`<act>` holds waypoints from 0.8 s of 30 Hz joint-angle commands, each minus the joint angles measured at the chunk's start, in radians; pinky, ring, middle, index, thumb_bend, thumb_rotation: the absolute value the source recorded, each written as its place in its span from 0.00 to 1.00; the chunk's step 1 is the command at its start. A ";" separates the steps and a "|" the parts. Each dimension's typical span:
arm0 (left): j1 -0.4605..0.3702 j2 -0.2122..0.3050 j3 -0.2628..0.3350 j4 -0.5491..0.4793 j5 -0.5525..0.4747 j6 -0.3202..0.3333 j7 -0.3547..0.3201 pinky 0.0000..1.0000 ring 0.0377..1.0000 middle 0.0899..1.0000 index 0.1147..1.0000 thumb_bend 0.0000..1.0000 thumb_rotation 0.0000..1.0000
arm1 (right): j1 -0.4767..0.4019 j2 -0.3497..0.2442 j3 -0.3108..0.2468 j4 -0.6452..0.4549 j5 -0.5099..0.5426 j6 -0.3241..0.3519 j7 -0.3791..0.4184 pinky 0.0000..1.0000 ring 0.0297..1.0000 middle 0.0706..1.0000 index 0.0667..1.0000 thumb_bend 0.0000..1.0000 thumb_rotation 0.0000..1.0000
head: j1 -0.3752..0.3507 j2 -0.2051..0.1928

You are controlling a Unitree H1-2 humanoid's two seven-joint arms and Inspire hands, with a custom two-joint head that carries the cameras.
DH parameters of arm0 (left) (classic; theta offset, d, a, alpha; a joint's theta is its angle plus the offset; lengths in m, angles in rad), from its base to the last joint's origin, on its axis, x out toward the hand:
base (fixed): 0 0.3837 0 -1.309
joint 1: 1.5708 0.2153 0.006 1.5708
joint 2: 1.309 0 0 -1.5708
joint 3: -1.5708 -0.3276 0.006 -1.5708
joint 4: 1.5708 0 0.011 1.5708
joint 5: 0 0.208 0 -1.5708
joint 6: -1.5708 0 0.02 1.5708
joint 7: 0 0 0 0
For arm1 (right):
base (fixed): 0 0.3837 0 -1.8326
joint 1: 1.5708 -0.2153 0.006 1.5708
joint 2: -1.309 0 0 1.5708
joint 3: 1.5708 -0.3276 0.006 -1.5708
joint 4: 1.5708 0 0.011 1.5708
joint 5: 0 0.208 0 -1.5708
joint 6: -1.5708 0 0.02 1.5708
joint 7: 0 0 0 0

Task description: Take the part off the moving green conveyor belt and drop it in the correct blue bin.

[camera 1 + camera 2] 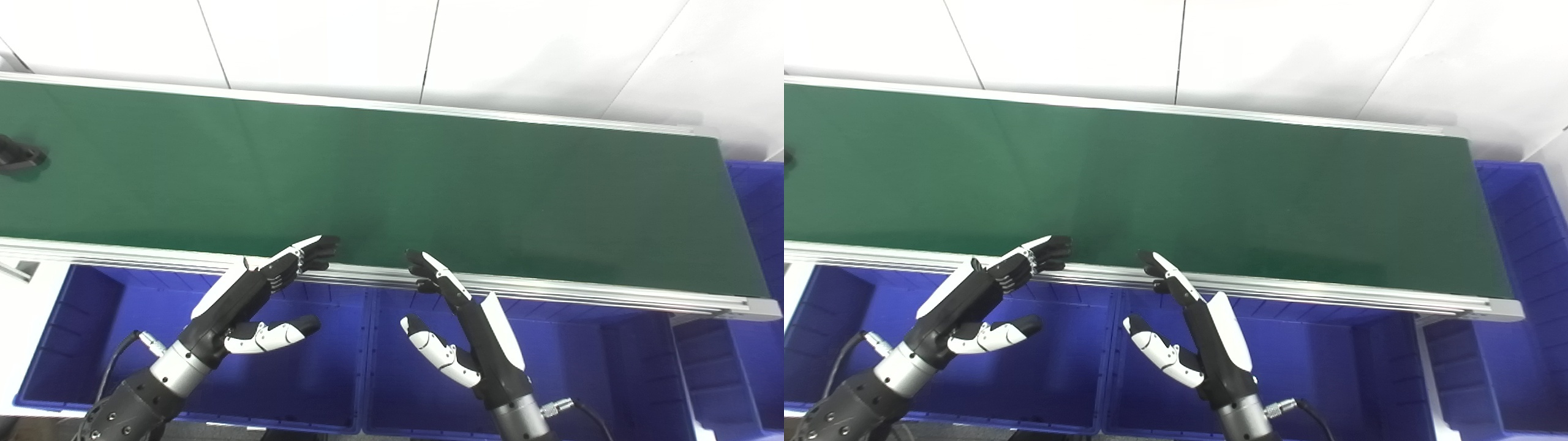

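Note:
A small black part (pixel 18 156) lies on the green conveyor belt (pixel 392 190) at the far left edge of the left eye view; the right eye view shows only a sliver of it (pixel 786 158). My left hand (pixel 257 300) is open and empty, its fingertips (pixel 321 248) over the belt's near rail. My right hand (pixel 459 324) is open and empty, fingers pointing up toward the rail. Both hands hover above the blue bins, far right of the part.
Blue bins stand below the belt's near rail: one at left (pixel 79 367), one at middle right (pixel 588 380). Another blue bin (pixel 759 202) sits past the belt's right end. A white wall is behind the belt.

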 commanded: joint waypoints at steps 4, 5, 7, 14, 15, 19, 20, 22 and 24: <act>-0.002 0.016 0.008 -0.023 -0.013 -0.019 0.003 0.85 0.89 0.91 0.88 0.31 0.51 | 0.003 0.011 0.005 -0.025 -0.003 -0.023 0.002 0.78 0.86 0.89 0.88 0.34 0.77 | -0.001 -0.002; -0.002 0.016 0.008 -0.023 -0.015 -0.019 0.002 0.85 0.89 0.91 0.88 0.31 0.51 | 0.004 0.011 0.005 -0.026 -0.003 -0.023 0.002 0.78 0.86 0.89 0.88 0.34 0.77 | -0.002 0.000; 0.000 0.016 0.009 -0.021 -0.018 -0.020 0.003 0.85 0.90 0.91 0.88 0.31 0.51 | 0.004 0.012 0.006 -0.026 -0.003 -0.025 0.001 0.78 0.86 0.89 0.88 0.34 0.78 | -0.002 0.000; 0.000 0.018 0.012 -0.022 -0.014 -0.017 0.002 0.85 0.89 0.91 0.88 0.31 0.51 | 0.006 0.016 0.009 -0.027 -0.006 -0.020 0.002 0.78 0.85 0.88 0.88 0.34 0.77 | 0.003 0.001; 0.001 0.019 0.012 -0.023 -0.016 -0.016 0.002 0.85 0.89 0.91 0.88 0.31 0.51 | 0.006 0.016 0.010 -0.027 -0.005 -0.021 0.002 0.78 0.85 0.88 0.88 0.34 0.77 | 0.003 0.001; 0.000 0.020 0.014 -0.021 -0.017 -0.021 0.001 0.85 0.89 0.91 0.88 0.32 0.51 | 0.004 0.018 0.012 -0.024 -0.005 -0.023 0.001 0.78 0.85 0.88 0.88 0.34 0.77 | 0.004 0.000; 0.000 0.021 0.014 -0.021 -0.014 -0.020 0.001 0.85 0.89 0.91 0.88 0.32 0.51 | 0.005 0.019 0.012 -0.023 -0.006 -0.024 0.000 0.78 0.85 0.88 0.88 0.34 0.77 | 0.005 0.000; 0.000 0.023 0.014 -0.022 -0.014 -0.019 0.000 0.85 0.89 0.91 0.88 0.32 0.51 | 0.006 0.020 0.013 -0.021 -0.006 -0.028 -0.003 0.78 0.85 0.88 0.88 0.34 0.76 | 0.006 0.001; -0.002 0.025 0.012 -0.020 -0.019 -0.019 -0.003 0.85 0.89 0.91 0.88 0.32 0.52 | 0.008 0.022 0.013 -0.021 -0.007 -0.027 -0.004 0.78 0.85 0.88 0.88 0.34 0.75 | 0.006 0.002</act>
